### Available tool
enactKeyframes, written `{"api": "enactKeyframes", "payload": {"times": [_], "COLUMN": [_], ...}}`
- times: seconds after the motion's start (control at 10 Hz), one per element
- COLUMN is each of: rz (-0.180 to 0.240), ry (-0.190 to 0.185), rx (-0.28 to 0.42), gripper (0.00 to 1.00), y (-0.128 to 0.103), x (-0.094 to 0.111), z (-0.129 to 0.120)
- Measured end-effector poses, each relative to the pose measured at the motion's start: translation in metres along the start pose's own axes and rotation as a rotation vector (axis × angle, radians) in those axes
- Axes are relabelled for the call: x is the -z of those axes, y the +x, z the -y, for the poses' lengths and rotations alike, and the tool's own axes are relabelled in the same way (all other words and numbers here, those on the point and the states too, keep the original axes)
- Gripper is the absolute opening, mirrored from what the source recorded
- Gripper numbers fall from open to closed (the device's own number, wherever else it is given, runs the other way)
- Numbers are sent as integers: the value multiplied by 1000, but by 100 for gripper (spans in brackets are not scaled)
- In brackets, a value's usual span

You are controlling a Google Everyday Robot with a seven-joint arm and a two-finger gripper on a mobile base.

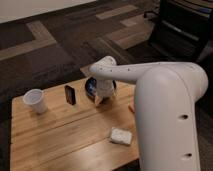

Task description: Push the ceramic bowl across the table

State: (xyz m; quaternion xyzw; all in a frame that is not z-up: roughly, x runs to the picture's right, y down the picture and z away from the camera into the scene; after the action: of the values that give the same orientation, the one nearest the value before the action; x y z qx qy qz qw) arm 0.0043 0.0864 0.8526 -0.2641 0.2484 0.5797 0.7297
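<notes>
Gripper (101,96) hung at the dark blue ceramic bowl (90,86) near the table's (55,135) far edge; it was part open.

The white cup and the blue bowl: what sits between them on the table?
In the camera view, a small dark upright block stands between the white cup and the ceramic bowl. The gripper is down at the bowl.
</notes>
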Motion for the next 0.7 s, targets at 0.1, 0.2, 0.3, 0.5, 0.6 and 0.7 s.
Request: {"api": "enactKeyframes", "payload": {"times": [0.1, 0.2, 0.3, 0.5, 0.6, 0.7], "rz": [3, 14, 38, 104, 147, 174], "ry": [8, 25, 60, 139, 183, 198], "rx": [9, 17, 29, 36, 36, 44], "gripper": [65, 65, 65, 65, 65, 65], "y": [-10, -21, -38, -84, -112, -126], "x": [2, 7, 16, 39, 57, 69], "z": [4, 11, 22, 52, 68, 69]}}
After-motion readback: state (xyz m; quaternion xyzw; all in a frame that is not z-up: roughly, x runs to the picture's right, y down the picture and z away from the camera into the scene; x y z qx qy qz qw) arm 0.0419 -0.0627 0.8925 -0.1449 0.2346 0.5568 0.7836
